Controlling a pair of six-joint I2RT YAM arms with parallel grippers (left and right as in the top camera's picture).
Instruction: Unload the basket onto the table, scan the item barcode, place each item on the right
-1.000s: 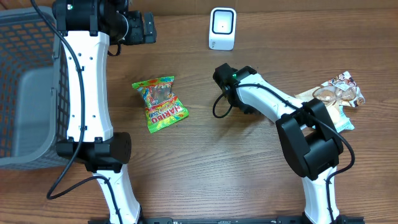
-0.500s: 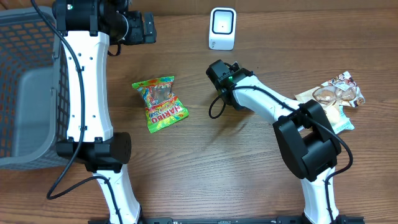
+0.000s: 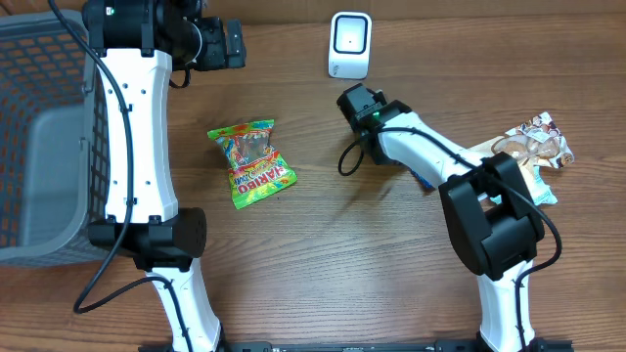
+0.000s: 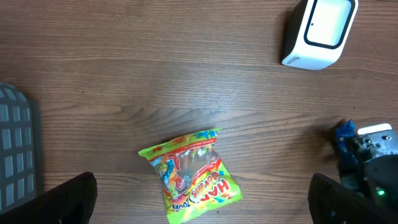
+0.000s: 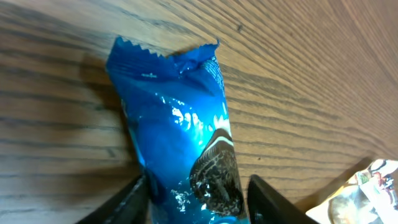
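My right gripper [image 5: 198, 200] is shut on a blue cookie packet [image 5: 177, 134]. The packet sticks out past the fingers, its crimped end above the wooden table. Its left side presses on one finger; a thin gap shows by the other. In the overhead view this gripper [image 3: 360, 101] sits just below the white barcode scanner [image 3: 349, 44]. In the left wrist view the packet's blue tip [image 4: 344, 132] pokes up from it, below the scanner [image 4: 317, 31]. My left gripper [image 4: 208, 208] hangs wide open and empty, high at the table's far left [image 3: 230, 44].
A green gummy-worm bag [image 3: 251, 161] lies flat mid-table, also under the left gripper [image 4: 189, 174]. A grey mesh basket [image 3: 39, 127] fills the left edge. More snack packets [image 3: 528, 156] are piled at the right, a corner showing in the right wrist view [image 5: 367, 199].
The right gripper swung left, then moved up toward the scanner with the blue packet in it. The left arm and gummy bag stayed put.
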